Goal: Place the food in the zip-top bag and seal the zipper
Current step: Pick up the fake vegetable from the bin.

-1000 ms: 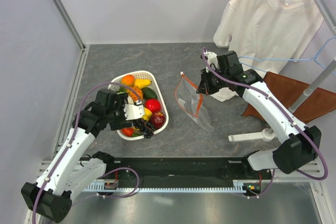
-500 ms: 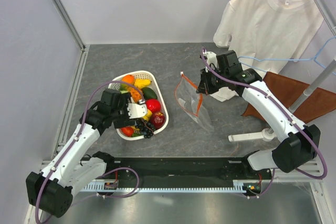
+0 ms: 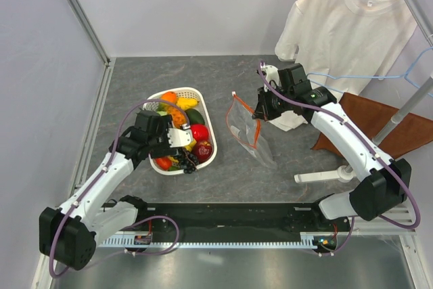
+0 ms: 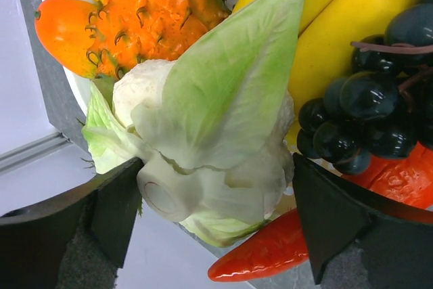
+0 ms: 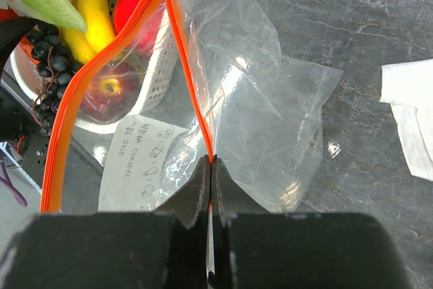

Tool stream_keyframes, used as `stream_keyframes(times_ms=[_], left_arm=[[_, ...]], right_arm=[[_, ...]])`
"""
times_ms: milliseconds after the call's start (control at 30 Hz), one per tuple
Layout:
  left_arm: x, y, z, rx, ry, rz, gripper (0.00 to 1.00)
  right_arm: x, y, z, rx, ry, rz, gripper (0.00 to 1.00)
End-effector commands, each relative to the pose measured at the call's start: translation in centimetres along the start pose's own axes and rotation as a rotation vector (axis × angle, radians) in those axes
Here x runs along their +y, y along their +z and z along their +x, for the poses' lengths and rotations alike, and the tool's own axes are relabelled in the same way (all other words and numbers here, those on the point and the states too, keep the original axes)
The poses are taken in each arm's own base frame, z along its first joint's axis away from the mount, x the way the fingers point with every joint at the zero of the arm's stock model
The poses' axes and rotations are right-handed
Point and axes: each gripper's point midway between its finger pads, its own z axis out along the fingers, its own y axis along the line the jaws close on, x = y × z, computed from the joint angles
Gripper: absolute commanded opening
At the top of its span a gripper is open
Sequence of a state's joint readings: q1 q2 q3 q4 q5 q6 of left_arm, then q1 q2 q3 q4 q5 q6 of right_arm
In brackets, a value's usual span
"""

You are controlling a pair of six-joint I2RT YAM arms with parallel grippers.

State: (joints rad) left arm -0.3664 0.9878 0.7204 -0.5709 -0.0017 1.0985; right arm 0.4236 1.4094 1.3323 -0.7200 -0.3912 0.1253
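Both jaws of our left end effector [image 4: 215,201] stand spread around the cauliflower [image 4: 216,99] in the basket [image 3: 214,148]; our right end effector [image 5: 210,167] pinches the zipper [image 5: 186,72] of the zip-top bag [image 5: 264,113] beside it

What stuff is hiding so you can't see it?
- Top view: the left gripper hides some food in the basket.
- Left wrist view: the cauliflower fills the middle of the picture, covering some other food.
- Right wrist view: writing on the zip-top bag is too small to read.
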Motion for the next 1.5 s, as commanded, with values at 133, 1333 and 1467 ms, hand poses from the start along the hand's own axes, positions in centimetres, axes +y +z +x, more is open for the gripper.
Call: stream_keyframes(times_ms=[133, 1333, 1467], left_arm=[[0.4, 0.2, -0.7, -0.028, 0.048, 0.003, 0.7], [10.1, -18.1, -23.2, -0.907, -0.831, 0.365, 0.09], [10.0, -19.2, -25.5, -1.05, -0.944, 0.503, 0.09]], right_arm=[[0.5, -0.5, -1.7, -0.039, -0.035, -0.007, 0.0], [2.5, -1.2, -4.1, -0.108, -0.013, -0.087, 0.0], [4.1, -1.7, -4.9, -0.135, 0.025, -0.156, 0.0]])
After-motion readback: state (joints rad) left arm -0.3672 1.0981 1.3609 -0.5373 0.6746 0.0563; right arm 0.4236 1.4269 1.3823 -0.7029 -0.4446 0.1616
